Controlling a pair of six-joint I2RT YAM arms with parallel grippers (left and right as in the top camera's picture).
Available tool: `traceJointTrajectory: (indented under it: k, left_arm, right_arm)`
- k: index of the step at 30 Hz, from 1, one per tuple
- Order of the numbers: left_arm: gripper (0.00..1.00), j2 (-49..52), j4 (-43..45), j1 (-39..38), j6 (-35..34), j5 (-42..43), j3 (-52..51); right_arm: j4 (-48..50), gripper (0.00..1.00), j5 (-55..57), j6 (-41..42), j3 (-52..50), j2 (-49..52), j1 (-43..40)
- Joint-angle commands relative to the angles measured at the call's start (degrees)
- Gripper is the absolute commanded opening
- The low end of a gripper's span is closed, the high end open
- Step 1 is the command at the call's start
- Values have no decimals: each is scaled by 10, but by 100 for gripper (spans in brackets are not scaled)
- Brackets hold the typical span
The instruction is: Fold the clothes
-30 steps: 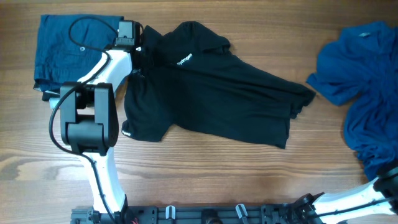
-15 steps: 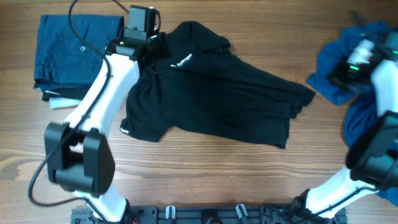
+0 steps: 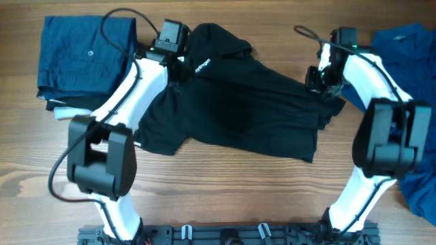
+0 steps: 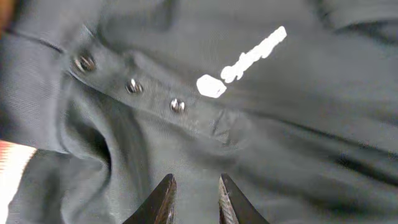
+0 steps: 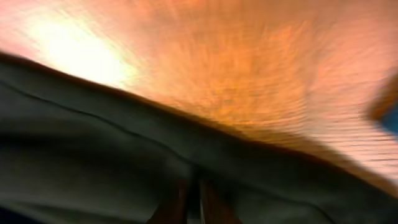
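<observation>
The black collared shirt [image 3: 252,102] lies spread across the middle of the table, collar to the upper left, rumpled at its right end. My left gripper [image 3: 180,68] hovers over the chest by the collar. In the left wrist view its jaws [image 4: 195,190] stand a little apart, open, with only fabric [image 4: 298,124] behind them, just below the button placket [image 4: 177,106] and the white logo [image 4: 245,59]. My right gripper [image 3: 319,82] is at the shirt's right end. In the blurred right wrist view it [image 5: 193,202] looks shut over black cloth [image 5: 93,155]; whether cloth is pinched does not show.
A folded dark blue garment [image 3: 82,54] lies at the back left. A loose blue garment heap [image 3: 409,102] lies along the right edge, behind the right arm. Bare wooden table [image 3: 238,190] runs along the front.
The right arm has swung in from the blue heap at the right edge to the shirt's right end. The left gripper has lifted and moved right, and its jaws have parted slightly.
</observation>
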Motion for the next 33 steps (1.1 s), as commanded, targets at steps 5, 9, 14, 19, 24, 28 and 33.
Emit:
traceJointTrajectory:
  k: [5, 9, 14, 19, 24, 28, 33]
  left_arm:
    - [23, 46, -17, -3, -3, 23, -6]
    - [23, 48, -19, -3, -3, 23, -6]
    - [22, 48, -20, -3, -3, 23, -6]
    - [22, 48, -19, -3, -3, 23, -6]
    - [22, 48, -11, -3, -3, 23, -6]
    - [25, 48, -2, -3, -3, 23, -6]
    - [27, 48, 7, -3, -3, 23, -6]
  right_arm:
    - [19, 8, -20, -8, -7, 83, 4]
    - [68, 4, 1, 10, -7, 134, 4]
    - [191, 4, 41, 20, -7, 196, 4]
    - [369, 4, 85, 28, -4, 204, 4]
    - [438, 8, 83, 8, 45, 198, 4]
    - [346, 24, 86, -57, 150, 139, -3]
    - [181, 36, 89, -17, 214, 32, -49]
